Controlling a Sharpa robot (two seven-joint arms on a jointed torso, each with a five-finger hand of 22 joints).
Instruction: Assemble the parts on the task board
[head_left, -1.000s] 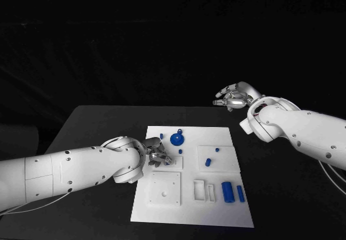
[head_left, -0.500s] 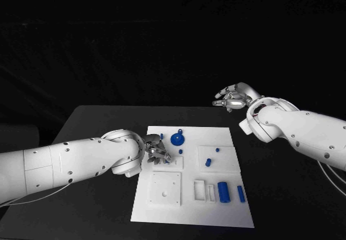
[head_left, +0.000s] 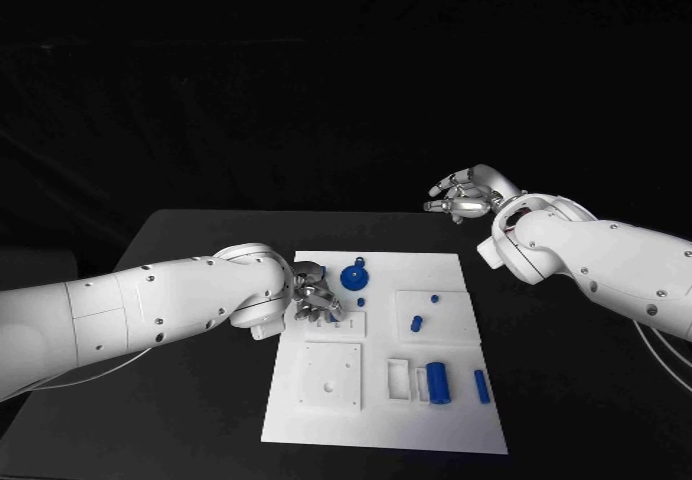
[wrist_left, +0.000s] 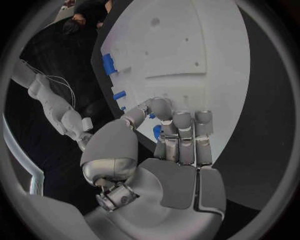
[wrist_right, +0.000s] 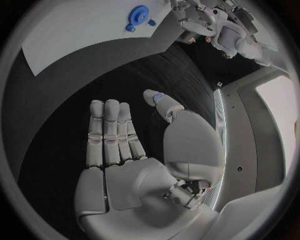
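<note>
On the black table (head_left: 188, 400) lies the white rectangular task board (head_left: 382, 425), its near end bare. Just beyond that bare strip, a raised white square plate with a small hole (head_left: 330, 376) sits on the board's left half, two narrow white upright frames (head_left: 398, 380) stand near the middle, and a fat blue cylinder (head_left: 438, 383) lies beside a thinner blue peg (head_left: 480, 386) toward the right edge. Further along, a small blue pin (head_left: 415, 323) stands on a white square block (head_left: 436, 314) on the right half. At the same depth, the left hand (head_left: 316, 301) reaches in from the board's left edge over another white block; in the left wrist view its fingers (wrist_left: 182, 131) are curled together with the thumb tucked close above the board, and a bit of blue shows just behind them, but whether they hold a part cannot be told. Beyond the hand, a round blue disc-shaped part with a short stem (head_left: 355, 278) rests near the board's far end, with a tiny blue piece (head_left: 359, 300) just nearer than it. Farthest, the right hand (head_left: 464, 196) hovers above the table's far edge, well apart from the board, fingers (wrist_right: 110, 131) straight, spread from the thumb, holding nothing.
</note>
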